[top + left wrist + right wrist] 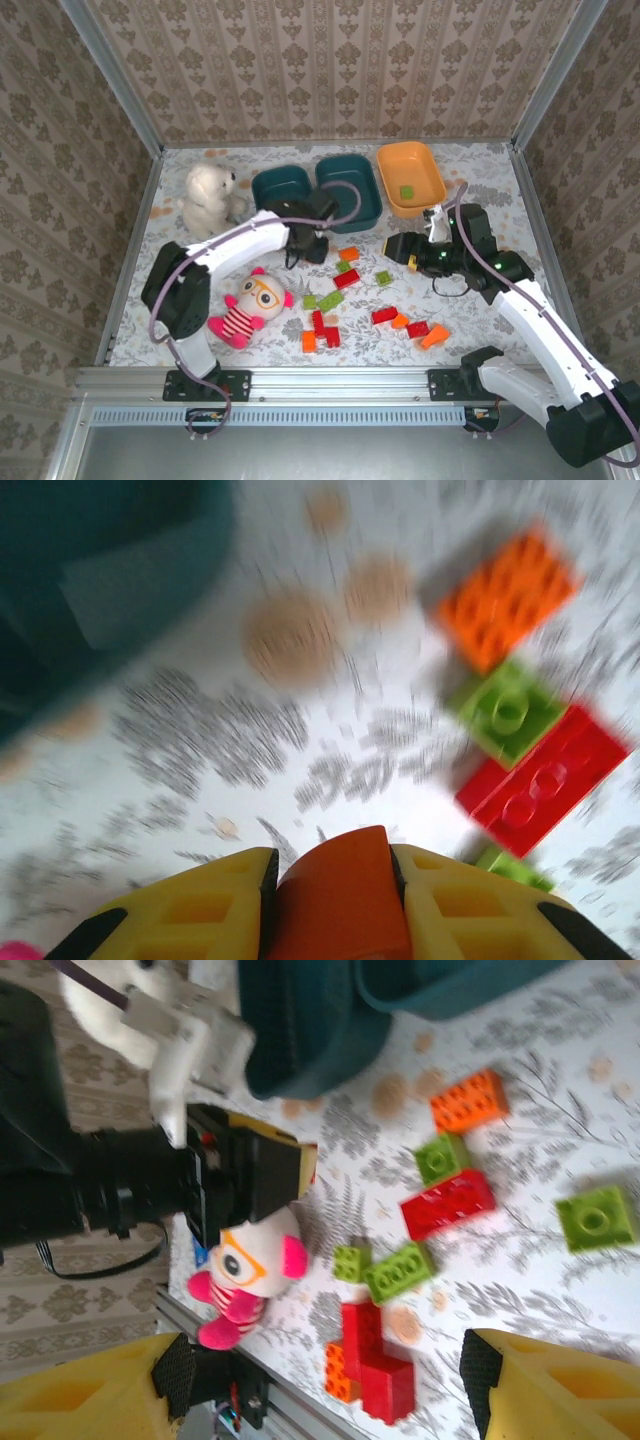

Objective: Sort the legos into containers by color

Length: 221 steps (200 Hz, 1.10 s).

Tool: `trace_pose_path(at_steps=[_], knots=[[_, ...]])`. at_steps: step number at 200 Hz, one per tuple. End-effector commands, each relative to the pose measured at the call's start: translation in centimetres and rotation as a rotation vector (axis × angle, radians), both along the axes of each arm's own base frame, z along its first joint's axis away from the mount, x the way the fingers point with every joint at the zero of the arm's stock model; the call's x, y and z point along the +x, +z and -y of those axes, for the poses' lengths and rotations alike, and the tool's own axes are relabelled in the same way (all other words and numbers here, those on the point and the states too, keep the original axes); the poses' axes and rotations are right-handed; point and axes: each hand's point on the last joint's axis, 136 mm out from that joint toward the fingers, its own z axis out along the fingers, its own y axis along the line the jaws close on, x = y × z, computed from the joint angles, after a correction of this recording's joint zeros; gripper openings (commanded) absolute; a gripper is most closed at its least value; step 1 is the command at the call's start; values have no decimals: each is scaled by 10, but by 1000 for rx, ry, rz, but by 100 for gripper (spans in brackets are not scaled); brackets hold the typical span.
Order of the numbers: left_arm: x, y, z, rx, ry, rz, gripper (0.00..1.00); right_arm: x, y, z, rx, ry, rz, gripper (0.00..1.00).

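My left gripper [335,865] is shut on a reddish-orange lego [340,895], low over the table beside the left teal container [280,187]. From above, that gripper [310,242] sits left of an orange lego [348,254], a green one [343,266] and a red one [347,279]. My right gripper [325,1370] is open and holds nothing; from above it [400,247] hovers right of the pile. More legos lie nearer the front, among them a red one [318,322] and an orange one [435,337]. The second teal container [350,190] stands behind. The orange container [411,178] holds a green lego [406,192].
A pink striped plush doll [250,305] lies front left, close to the left arm. A white plush dog [210,198] sits at the back left beside the teal bins. Patterned walls close in the table on three sides, and a metal rail [330,380] runs along the front.
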Motion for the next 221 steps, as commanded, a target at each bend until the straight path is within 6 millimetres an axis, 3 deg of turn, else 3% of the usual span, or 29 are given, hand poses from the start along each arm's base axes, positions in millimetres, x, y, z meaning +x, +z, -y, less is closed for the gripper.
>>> trace_pose_path(at_steps=[1,33,67,81,86,103,138,179,221], knots=[[37,29,-29,-29,121,49,22,11,25,-12,14,43,81,73],[95,24,-43,-66,206,56,22,28,28,-25,-10,52,77,74],[141,-13,-53,-55,279,-2,22,38,27,-32,-47,54,67,73],[148,-31,-47,-63,287,-42,23,39,22,-32,-66,60,47,74],[156,-36,-58,-67,319,-53,24,39,19,-32,-76,61,35,74],[161,-52,-58,-70,335,-95,27,33,3,-27,-125,65,-43,74],[165,-60,-56,-77,342,-114,44,25,-9,-18,-163,36,-99,74],[168,-37,-55,-103,347,-79,58,24,-4,-6,-203,-35,-125,74],[168,44,-53,-188,336,108,63,33,22,10,-260,-142,-149,72]])
